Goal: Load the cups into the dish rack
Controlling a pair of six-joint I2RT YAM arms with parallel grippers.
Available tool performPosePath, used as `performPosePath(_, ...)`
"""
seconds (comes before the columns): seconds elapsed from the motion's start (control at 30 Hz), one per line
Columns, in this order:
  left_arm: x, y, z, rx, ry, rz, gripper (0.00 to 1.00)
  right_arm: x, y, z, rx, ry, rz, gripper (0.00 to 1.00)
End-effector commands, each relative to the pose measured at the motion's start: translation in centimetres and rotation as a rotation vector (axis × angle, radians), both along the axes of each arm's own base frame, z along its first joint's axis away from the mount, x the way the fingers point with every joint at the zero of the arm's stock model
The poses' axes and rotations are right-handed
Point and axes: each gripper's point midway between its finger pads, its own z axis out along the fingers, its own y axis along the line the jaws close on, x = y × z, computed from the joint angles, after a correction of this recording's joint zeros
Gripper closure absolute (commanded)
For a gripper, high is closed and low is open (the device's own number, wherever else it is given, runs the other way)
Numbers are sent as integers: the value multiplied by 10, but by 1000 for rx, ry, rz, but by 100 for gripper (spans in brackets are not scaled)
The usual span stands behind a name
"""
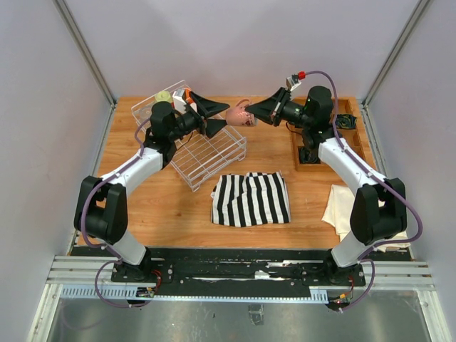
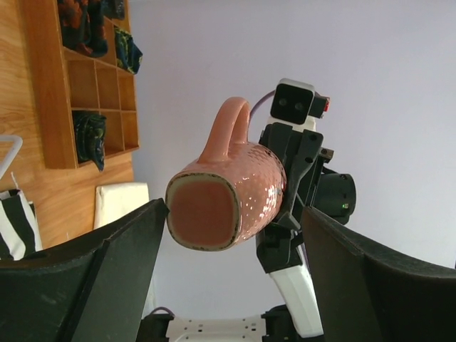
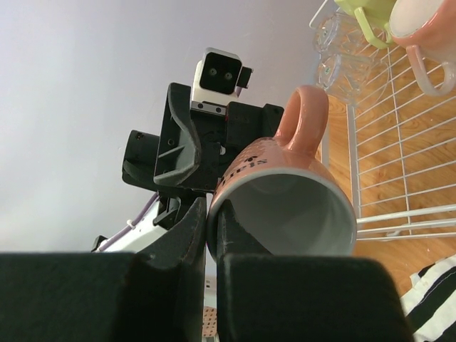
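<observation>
A pink mug [image 3: 285, 203] hangs in mid-air on its side. Its rim wall is pinched between the closed fingers of the right gripper [image 3: 211, 239], mouth toward that wrist. The left gripper [image 1: 226, 115] faces the mug's base, jaws spread wide to either side of it, seemingly not touching. The mug is probably stiff, glazed, slippery and breakable, so its dimpled body looks the surest hold. The dish rack [image 1: 206, 162] lies below the left gripper.

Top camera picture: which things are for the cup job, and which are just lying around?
For the job:
- salmon-pink mug, up in the air
- dish rack
- yellow-green mug, pale pink mug and glass tumblers, in the rack

Just lying about:
- striped cloth
- cream cloth
- wooden compartment tray
</observation>
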Motion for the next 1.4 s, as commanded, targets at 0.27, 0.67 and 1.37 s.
performPosePath(0.27,-13,-12,-14,44,25,-43,17,-19,14,53,60,-159,63,99)
performPosePath(0.67,-20,-19,13,-59,-8,-73,24,-17,16,44,57,-145,59,99)
performPosePath(1.37,-3,7,-10,117,-47,21,97,-10,0,12,-25,-108,-1,44)
